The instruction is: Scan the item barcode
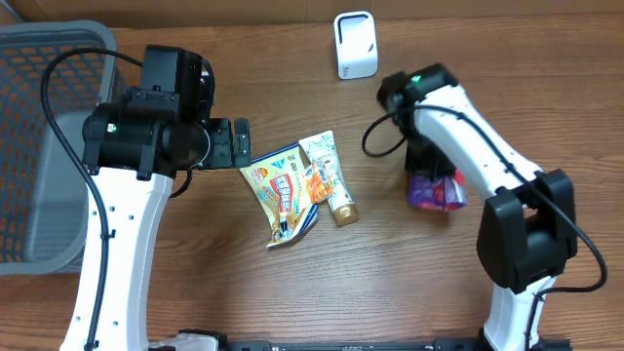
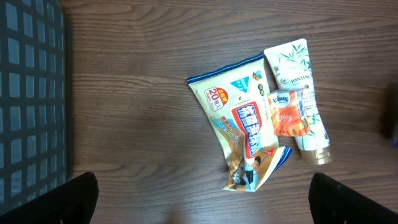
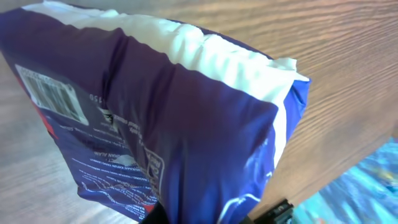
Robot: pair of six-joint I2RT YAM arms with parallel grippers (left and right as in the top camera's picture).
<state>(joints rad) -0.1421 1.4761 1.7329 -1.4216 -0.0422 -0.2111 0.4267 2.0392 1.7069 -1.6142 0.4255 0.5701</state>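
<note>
Overhead, my left gripper hovers beside a yellow pouch; the purple packet sits under the right gripper, well short of the white scanner. From the left wrist, the jaws gape wide and empty. From the right wrist, the packet's barcode shows, but I cannot tell whether the jaws grip.

We're seeing a deep purple-blue packet with a white top seam, white small print and a black-on-white barcode. The table is brown wood grain. The pouch is yellow with blue edging and a red banner. The tube is white with green leaves and a gold cap. The small pack is orange, the basket is grey mesh, and the scanner is white.
</note>
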